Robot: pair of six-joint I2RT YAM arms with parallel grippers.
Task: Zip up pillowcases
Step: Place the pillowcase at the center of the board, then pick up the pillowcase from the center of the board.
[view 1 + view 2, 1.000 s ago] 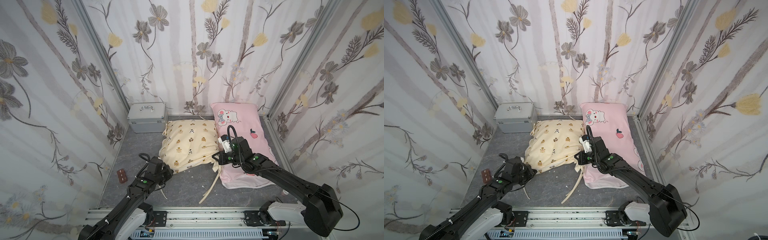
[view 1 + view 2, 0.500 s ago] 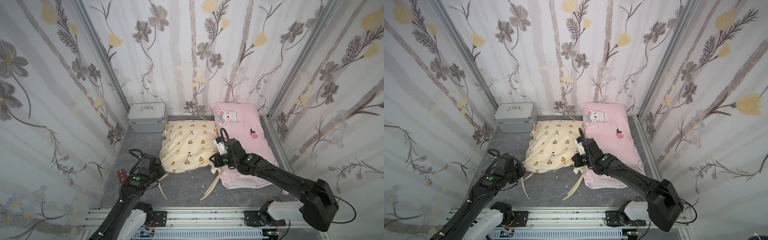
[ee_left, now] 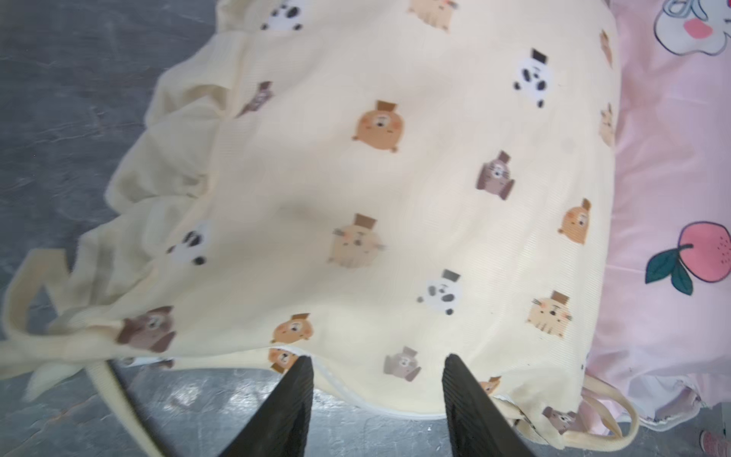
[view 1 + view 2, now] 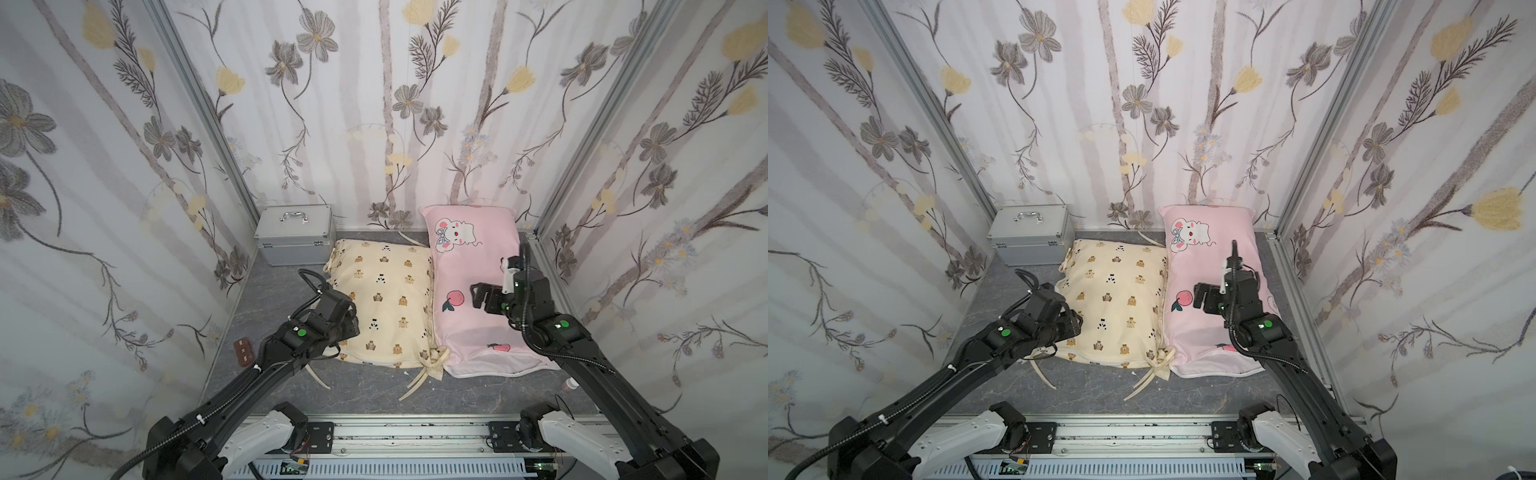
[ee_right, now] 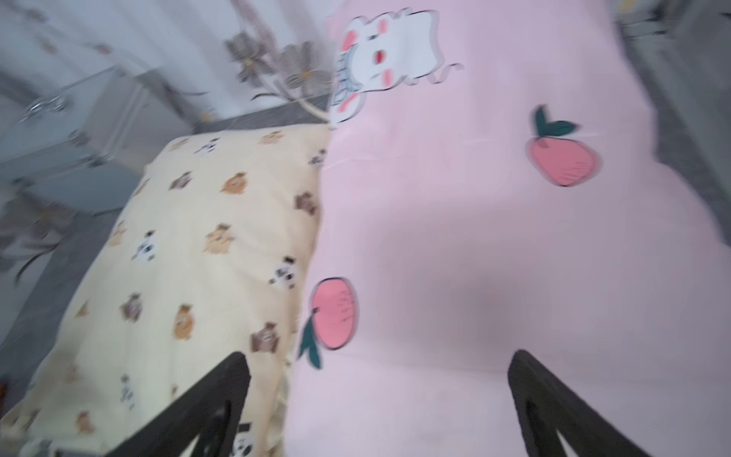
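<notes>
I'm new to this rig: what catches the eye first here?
A cream pillowcase with bear prints and a pink pillowcase with peaches lie side by side, touching. The left gripper is at the cream one's near edge, the right gripper above the pink one, both with jaws open. A silver case stands in the back corner.

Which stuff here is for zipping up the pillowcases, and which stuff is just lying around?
For the job:
- cream pillowcase
- pink pillowcase

Just lying about:
- silver case
- small brown block on the floor
</notes>
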